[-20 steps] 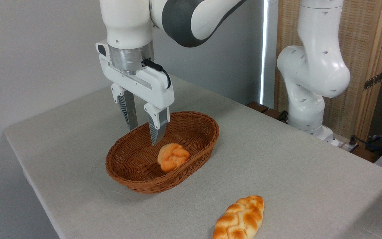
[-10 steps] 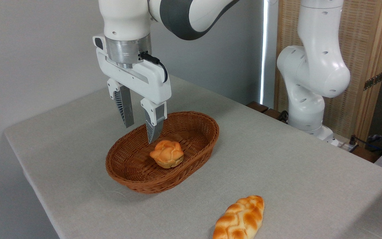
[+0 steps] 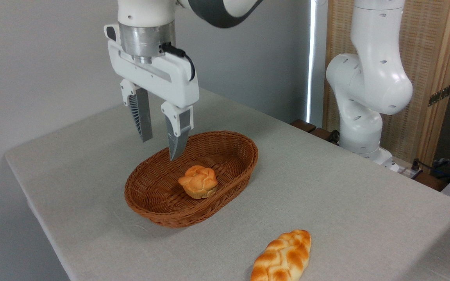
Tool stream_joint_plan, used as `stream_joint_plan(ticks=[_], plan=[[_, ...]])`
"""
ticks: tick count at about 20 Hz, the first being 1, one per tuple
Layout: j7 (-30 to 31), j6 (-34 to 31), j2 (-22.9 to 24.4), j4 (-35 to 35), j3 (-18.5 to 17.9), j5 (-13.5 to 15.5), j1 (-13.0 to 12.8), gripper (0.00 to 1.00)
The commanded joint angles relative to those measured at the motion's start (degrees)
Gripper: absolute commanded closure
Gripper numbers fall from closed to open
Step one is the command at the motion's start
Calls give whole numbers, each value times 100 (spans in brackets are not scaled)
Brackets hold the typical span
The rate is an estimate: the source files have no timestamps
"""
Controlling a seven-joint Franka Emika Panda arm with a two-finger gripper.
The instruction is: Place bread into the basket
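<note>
The bread (image 3: 198, 181), a small orange-golden knotted bun, sits upright inside the brown wicker basket (image 3: 152, 187) near its middle. My gripper (image 3: 159, 148) hangs above the basket's back left rim, well clear of the bun. It is open, and nothing is between its two ribbed fingers (image 3: 176, 136).
A longer braided golden-brown loaf (image 3: 283, 257) lies on the grey tablecloth at the front, right of the basket. The arm's white base (image 3: 359, 128) stands at the table's back right. The table's left edge (image 3: 29, 195) drops off close to the basket.
My gripper has risen and drifted slightly left, away from the basket. The bun, tipped on its side a second ago, has settled upright in the basket.
</note>
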State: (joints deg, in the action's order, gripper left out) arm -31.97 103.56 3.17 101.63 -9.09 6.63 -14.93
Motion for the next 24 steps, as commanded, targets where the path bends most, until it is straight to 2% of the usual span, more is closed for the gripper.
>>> stream_joint_plan(ticks=[1,5,8,16,18,22,24], plan=[[-20,-565,-1,-407,-225,-196,-10,0],[-309,-740,-1,-530,-234,-566,-10,0],[-521,-908,17,-644,-444,-584,-19,0],[-521,-1013,-9,-829,-471,-593,34,0],[-530,-1013,-1,-820,-322,-593,244,0],[-530,-1013,-18,-820,415,-593,964,0],[-521,-1013,-62,-820,583,-593,1080,0]])
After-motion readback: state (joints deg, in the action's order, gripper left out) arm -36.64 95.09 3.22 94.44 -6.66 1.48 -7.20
